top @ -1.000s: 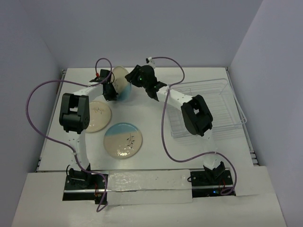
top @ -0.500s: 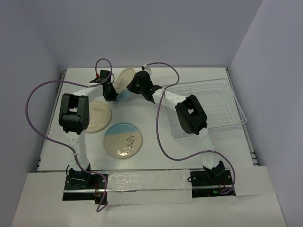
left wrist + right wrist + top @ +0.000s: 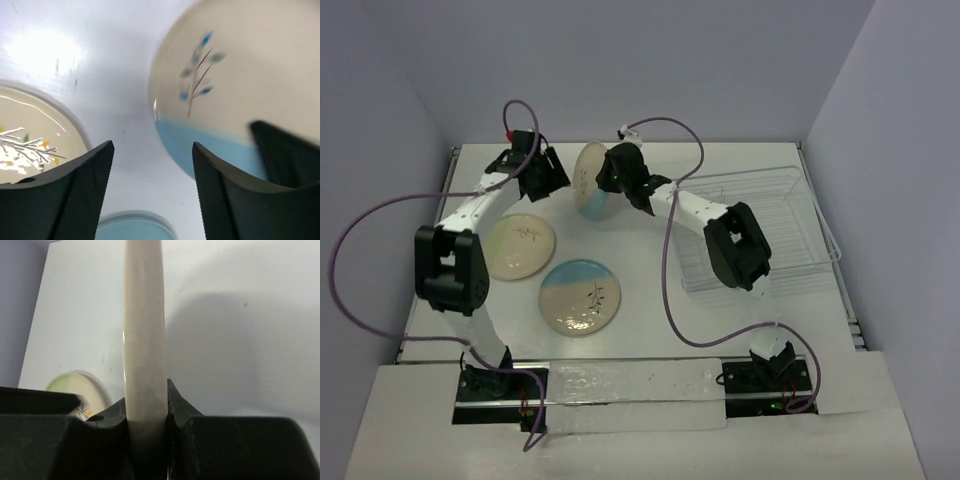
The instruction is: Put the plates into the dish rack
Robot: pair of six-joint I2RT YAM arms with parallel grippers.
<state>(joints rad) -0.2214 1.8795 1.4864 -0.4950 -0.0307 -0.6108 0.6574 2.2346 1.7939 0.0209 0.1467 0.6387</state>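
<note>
A half light-blue, half cream plate (image 3: 590, 178) stands on edge near the back of the table. My right gripper (image 3: 607, 186) is shut on its rim, and the right wrist view shows that rim (image 3: 144, 330) clamped between the fingers. To the left of this plate my left gripper (image 3: 549, 178) is open and apart from it, and its wrist view shows the plate's face (image 3: 235, 85) just beyond the fingers (image 3: 85, 180). A light-green-and-cream plate (image 3: 520, 246) and a second blue-and-cream plate (image 3: 580, 297) lie flat on the table. The dish rack (image 3: 760, 228) stands at the right.
Purple cables loop over both arms. The table's back wall runs close behind the two grippers. The white table surface (image 3: 640, 260) separates the flat plates from the rack. Both arm bases sit at the near edge.
My left gripper has opened and risen beside the upright plate. My right gripper has shut on the plate's rim and now holds it.
</note>
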